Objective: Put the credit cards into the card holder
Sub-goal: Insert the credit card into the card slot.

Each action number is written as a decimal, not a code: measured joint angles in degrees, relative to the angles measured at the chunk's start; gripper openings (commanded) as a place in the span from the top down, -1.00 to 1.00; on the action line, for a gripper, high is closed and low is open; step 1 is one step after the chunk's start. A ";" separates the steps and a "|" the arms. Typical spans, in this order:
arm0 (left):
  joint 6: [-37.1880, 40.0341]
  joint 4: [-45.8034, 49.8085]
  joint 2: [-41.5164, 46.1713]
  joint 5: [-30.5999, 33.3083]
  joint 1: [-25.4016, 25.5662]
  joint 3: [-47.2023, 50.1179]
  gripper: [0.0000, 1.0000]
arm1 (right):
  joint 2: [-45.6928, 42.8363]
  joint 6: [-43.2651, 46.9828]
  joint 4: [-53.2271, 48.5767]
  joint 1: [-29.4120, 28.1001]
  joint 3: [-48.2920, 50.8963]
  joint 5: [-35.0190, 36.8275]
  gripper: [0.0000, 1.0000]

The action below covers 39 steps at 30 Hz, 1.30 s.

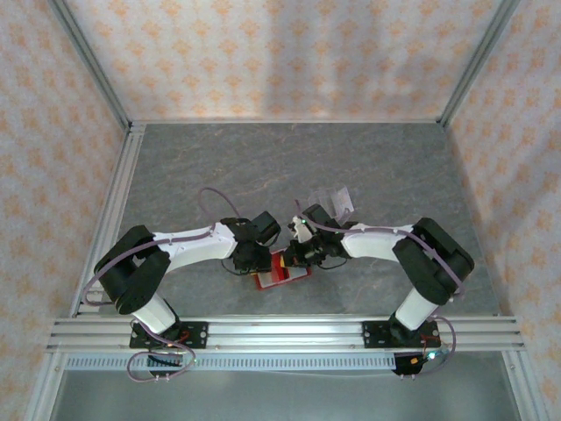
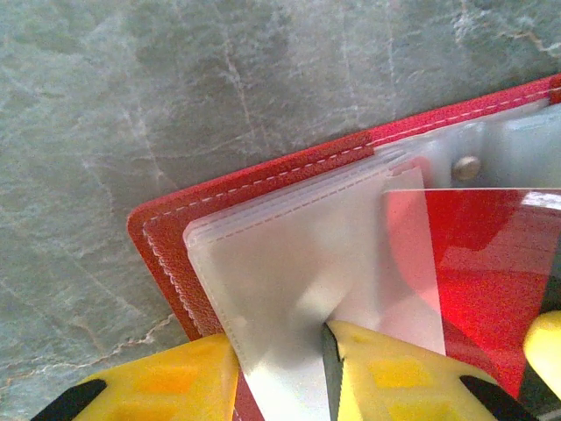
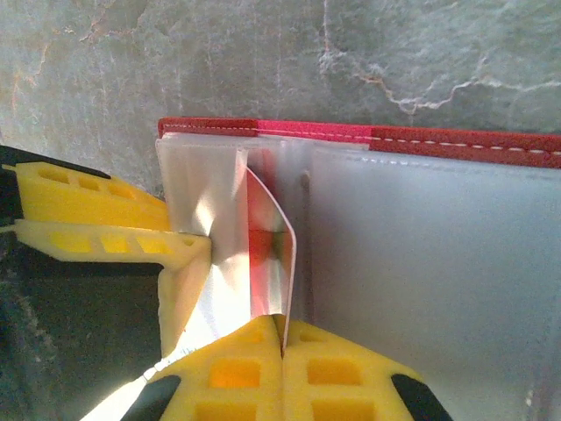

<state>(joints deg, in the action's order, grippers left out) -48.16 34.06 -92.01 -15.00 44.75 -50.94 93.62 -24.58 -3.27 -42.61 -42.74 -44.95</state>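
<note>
Right end effector (image 3: 282,346), shut on the edge of a thin, stiff, probably slick credit card (image 3: 270,239), holds it at the open card holder (image 3: 456,145) on the desk (image 3: 263,53), at whose limp sleeve (image 2: 298,263) the left end effector (image 2: 280,364) is part open.

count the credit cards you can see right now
1: a credit card pinched in the right gripper, standing on edge among the card holder's pale sleeves. Others may be hidden inside the sleeves.
</note>
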 measured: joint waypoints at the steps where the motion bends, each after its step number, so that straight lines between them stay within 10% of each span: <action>1: 0.00 0.00 0.00 0.00 0.00 0.00 0.36 | -0.22 0.04 -0.09 0.00 0.13 0.09 1.00; 39: 0.00 -0.07 0.04 0.04 0.15 0.04 0.36 | 2.14 3.39 -2.21 0.07 -2.10 -1.33 1.00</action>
<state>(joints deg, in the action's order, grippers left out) -48.16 34.00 -91.96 -14.96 44.91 -50.89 95.77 -21.19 -5.48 -42.54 -44.84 -46.28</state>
